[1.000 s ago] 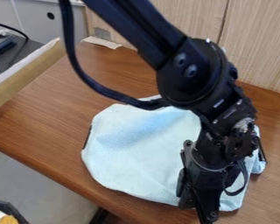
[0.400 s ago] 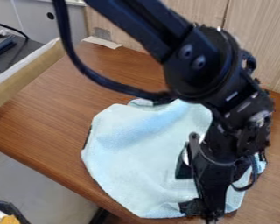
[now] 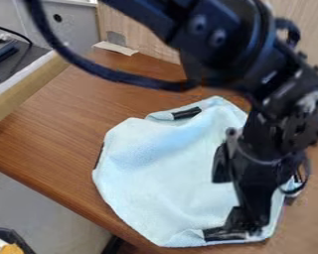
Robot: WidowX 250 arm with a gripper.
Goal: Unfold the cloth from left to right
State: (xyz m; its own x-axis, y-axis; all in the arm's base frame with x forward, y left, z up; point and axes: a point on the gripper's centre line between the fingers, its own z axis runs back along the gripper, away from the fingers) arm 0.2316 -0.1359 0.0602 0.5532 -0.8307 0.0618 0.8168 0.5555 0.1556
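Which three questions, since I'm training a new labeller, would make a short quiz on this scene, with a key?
1. Toward which side of the picture, left or right, does the gripper hang over the cloth?

2. Multiple choice: what does the cloth lie on?
a) a metal tray
b) a brown wood-look tabletop
c) a stove

3. True or false: a dark strip shows near the cloth's upper edge in the picture.

Key: 1. right; 2. b; 3. true
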